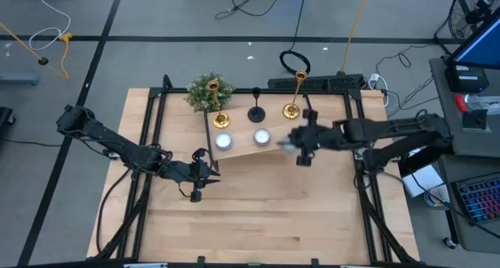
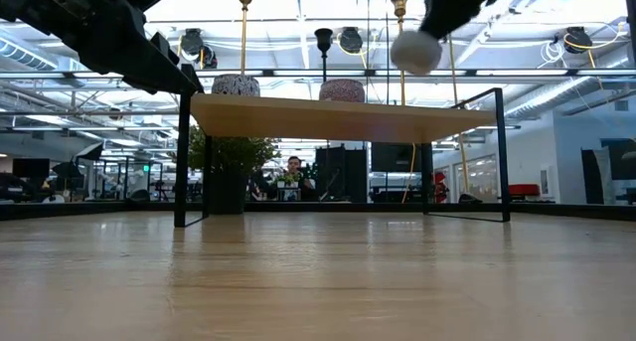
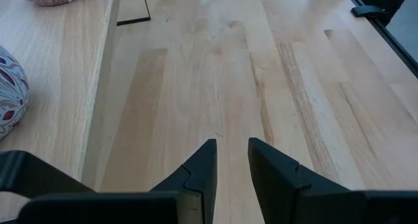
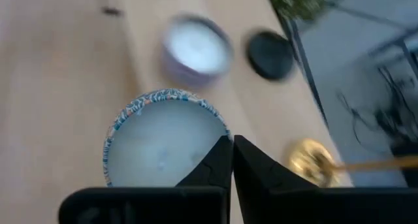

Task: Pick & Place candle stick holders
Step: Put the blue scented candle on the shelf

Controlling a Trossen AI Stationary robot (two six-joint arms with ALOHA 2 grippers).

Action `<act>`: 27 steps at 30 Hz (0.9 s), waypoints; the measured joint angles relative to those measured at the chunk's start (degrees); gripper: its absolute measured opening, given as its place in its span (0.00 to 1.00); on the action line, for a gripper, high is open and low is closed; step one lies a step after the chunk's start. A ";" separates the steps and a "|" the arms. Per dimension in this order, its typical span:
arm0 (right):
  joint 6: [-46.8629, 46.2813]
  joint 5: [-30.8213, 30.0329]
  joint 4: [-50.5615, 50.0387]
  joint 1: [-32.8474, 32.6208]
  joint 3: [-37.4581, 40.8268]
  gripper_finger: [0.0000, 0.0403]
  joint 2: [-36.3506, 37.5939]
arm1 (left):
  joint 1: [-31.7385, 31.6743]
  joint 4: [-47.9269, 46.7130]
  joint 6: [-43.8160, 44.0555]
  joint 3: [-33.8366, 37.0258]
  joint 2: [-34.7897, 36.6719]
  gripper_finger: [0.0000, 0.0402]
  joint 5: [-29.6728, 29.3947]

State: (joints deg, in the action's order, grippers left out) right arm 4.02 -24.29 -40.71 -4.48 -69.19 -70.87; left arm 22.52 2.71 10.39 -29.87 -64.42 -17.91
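Note:
Three candlesticks stand on their round bases at the back of a low wooden shelf: a gold one by the plant, a black one and a taller gold one. My right gripper is above the shelf's right end, shut on a patterned candle jar. The jar shows as a pale round thing in the low view. My left gripper is open and empty above the table, just off the shelf's near left corner. My right gripper pinches the candle jar's rim between its two fingers, at the side of the jar nearest the gripper. The fingers come from above, slanting down. The jar hangs below the gripper, lifted clear of the shelf top.
Two more candle jars sit on the shelf's front half. A bushy green plant stands at the shelf's far left corner. A dark metal frame edges the table. Bare wood lies toward the near edge.

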 joint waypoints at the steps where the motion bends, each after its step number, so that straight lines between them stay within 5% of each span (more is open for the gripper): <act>1: 0.33 0.05 -0.59 1.73 0.00 0.00 0.00 | 0.00 0.00 0.04 0.00 0.00 0.23 0.00; 9: 0.96 3.67 -4.32 11.26 1.79 0.00 -0.21 | 0.00 0.12 0.09 0.00 0.00 0.23 0.00; 27: 1.19 4.93 -3.46 14.26 4.83 0.00 -0.13 | 0.02 0.09 0.26 0.00 0.00 0.23 -0.02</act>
State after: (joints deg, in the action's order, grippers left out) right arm 5.21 -19.35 -44.17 9.78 -64.36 -71.00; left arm 22.54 2.81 10.66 -29.87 -64.42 -17.93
